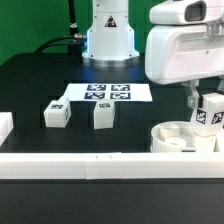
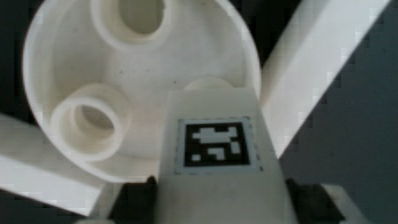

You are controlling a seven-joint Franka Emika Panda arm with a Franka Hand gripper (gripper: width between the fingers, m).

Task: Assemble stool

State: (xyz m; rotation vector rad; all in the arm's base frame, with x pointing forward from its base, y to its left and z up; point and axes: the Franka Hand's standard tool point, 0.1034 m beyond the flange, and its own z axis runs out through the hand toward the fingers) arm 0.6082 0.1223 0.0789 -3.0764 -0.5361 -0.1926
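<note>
Counting the white legs gives three. Two lie loose on the black table: the left leg and the middle leg, near each other but not touching, each showing a square tag. The third leg is at the exterior view's right, clamped between the two fingers, which press on its sides. It hangs upright over the one round seat; whether its lower end touches the seat cannot be told. The seat lies flat on the table, just behind the long white rail along the front edge. In the wrist view the held leg's tag faces the camera, and two round sockets show in the seat beyond it, a near socket and a far socket. One marker board lies flat before the arm's base, behind the two loose legs.
</note>
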